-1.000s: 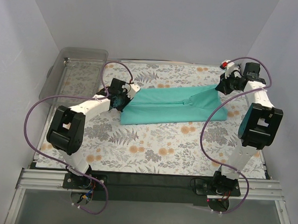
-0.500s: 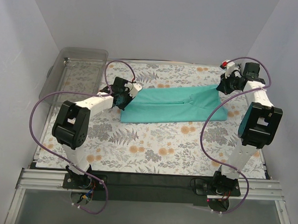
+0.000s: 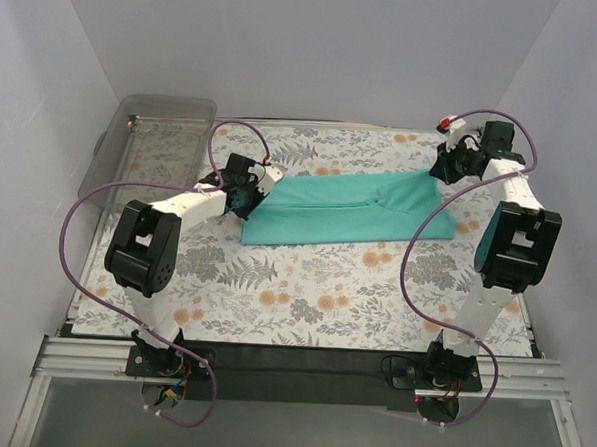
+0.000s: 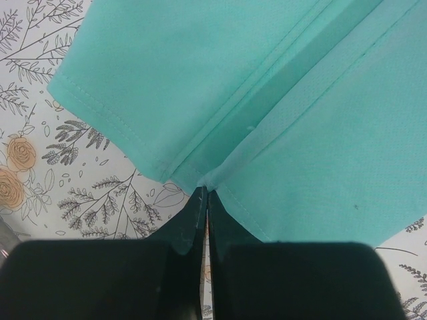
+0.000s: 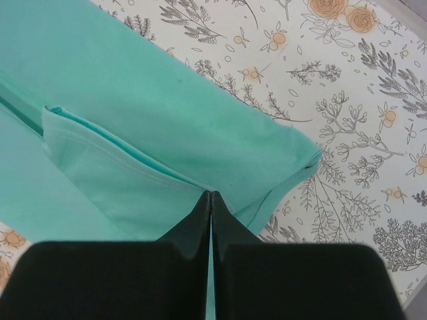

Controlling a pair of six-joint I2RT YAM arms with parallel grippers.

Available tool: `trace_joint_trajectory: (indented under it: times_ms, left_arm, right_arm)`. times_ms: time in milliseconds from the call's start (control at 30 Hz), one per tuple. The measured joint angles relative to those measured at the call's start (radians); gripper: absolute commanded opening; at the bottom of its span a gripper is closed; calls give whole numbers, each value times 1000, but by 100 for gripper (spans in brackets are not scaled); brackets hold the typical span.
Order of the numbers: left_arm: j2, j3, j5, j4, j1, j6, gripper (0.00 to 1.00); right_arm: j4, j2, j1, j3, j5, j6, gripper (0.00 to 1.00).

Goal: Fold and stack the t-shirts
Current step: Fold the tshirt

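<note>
Top external view: I am watching the counter [image 3: 304, 304], where the t-shirt [image 3: 339, 211] is lying as a long folded band toward twelve o'clock. I am judging it light and limp, best pinched at the hems. The left gripper [image 4: 205, 195] at its nine o'clock end and the right gripper [image 5: 211, 195] at three o'clock are clamping its edges.

Right gripper [image 5: 211, 195] pinches the t-shirt [image 5: 167, 113] edge — floral table [image 5: 353, 100] beyond.
</note>
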Motion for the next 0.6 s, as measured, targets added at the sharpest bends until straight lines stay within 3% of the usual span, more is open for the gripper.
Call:
trace_joint_trajectory:
  times_ms: [600]
  left_arm:
    - [-11,-21,-10,1,8,-21,0]
  right_arm:
    - [48,46,27,42,71,73,1]
